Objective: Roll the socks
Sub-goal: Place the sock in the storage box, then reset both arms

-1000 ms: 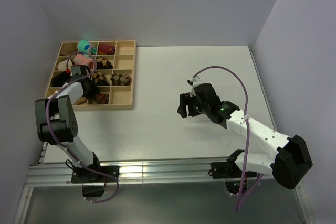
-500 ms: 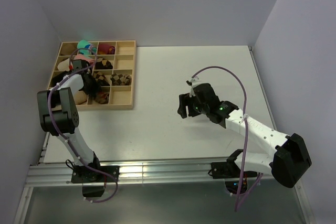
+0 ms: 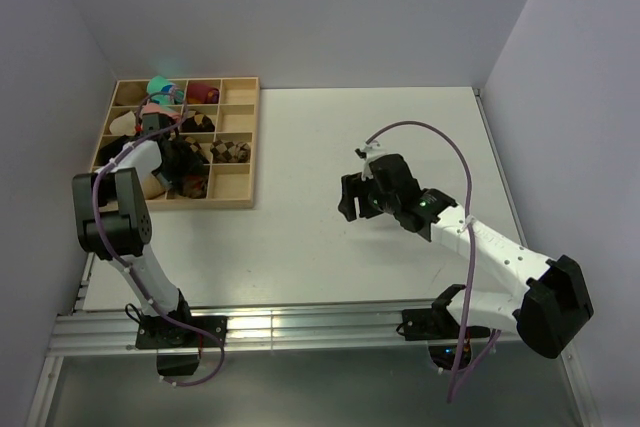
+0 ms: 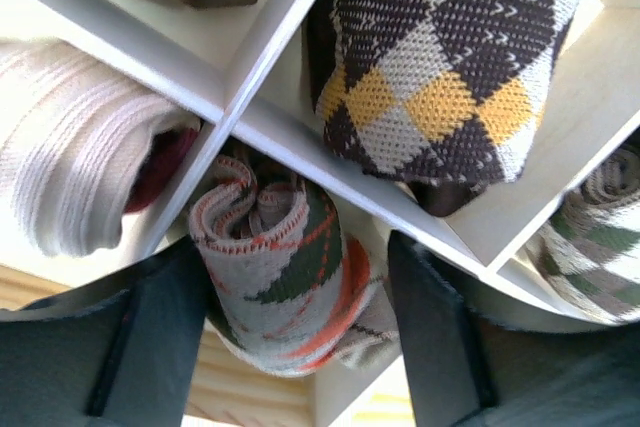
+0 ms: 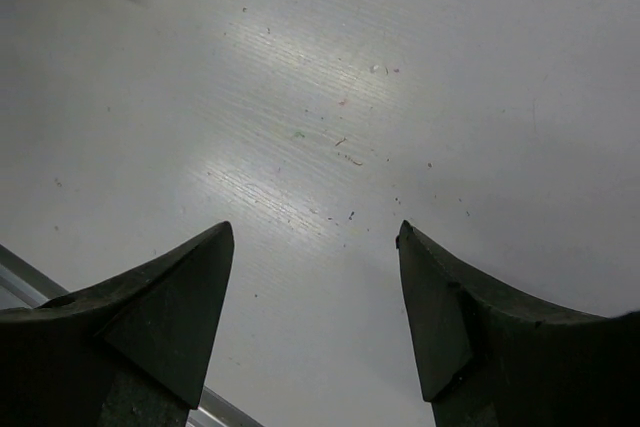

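Note:
The socks are a tight tan roll with dark and orange-red diamonds, lying in a front compartment of the wooden tray. My left gripper straddles the roll, open. One finger is close against its left side and there is a gap on the right. In the top view the left gripper reaches into the tray's near row, where part of the socks shows. My right gripper hovers over the bare white table mid-right. In its wrist view the right gripper is open with nothing between the fingers.
Tray dividers run just above the roll. A brown-and-yellow argyle roll and a cream sock fill neighbouring cells. Teal, pink and maroon rolls sit in the far cells. Walls close in on both sides of the table.
My left gripper's jaws have spread apart and let go of the rolled socks, which now rest in the tray cell. The right arm has barely moved.

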Available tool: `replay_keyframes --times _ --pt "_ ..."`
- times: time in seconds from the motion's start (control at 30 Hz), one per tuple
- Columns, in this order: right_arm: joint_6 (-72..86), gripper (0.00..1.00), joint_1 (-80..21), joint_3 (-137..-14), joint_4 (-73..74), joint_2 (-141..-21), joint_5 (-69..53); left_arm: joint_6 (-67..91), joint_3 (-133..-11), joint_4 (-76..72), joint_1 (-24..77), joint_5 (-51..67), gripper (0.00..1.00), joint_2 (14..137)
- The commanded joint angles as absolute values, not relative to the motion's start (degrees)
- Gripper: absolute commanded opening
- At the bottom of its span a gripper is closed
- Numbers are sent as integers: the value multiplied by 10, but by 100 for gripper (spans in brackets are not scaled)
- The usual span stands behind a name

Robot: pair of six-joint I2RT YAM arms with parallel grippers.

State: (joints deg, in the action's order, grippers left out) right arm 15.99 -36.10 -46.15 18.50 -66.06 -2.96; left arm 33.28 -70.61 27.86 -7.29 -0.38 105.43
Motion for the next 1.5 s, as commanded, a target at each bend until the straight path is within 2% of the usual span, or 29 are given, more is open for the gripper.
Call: replay_keyframes --times 0.0,0.13,0.2,0.27,0.3,0.4,0.6,0.7,0.73,0.9,1.17,1.47 --pt "145 74 -356 -492 187 -645 -24 352 -731 311 -76 -9 74 1015" --pt "143 74 -356 -496 195 -633 -18 363 -741 337 -75 -9 80 988" --pt "147 74 -355 -499 200 -626 -5 373 -746 357 -74 -11 92 969" --pt "151 74 -355 -506 212 -611 26 378 -750 366 -73 -7 93 949" --pt "153 74 -354 -511 216 -604 38 381 -751 372 -73 -7 99 939" --pt "157 75 -355 -530 237 -571 79 383 -758 393 -73 -9 99 885" --pt "178 84 -355 -624 323 -503 183 365 -807 462 -73 -42 100 732" --pt "185 92 -355 -673 365 -474 249 353 -823 464 -73 -81 100 643" --pt "182 99 -355 -692 376 -450 265 351 -825 463 -73 -91 99 619" --pt "153 100 -354 -719 379 -373 323 352 -857 489 -73 -172 99 502" --pt "63 100 -355 -695 306 -230 360 368 -875 526 -47 -272 100 394" --pt "21 100 -355 -678 299 -195 393 351 -817 504 -40 -313 100 258"
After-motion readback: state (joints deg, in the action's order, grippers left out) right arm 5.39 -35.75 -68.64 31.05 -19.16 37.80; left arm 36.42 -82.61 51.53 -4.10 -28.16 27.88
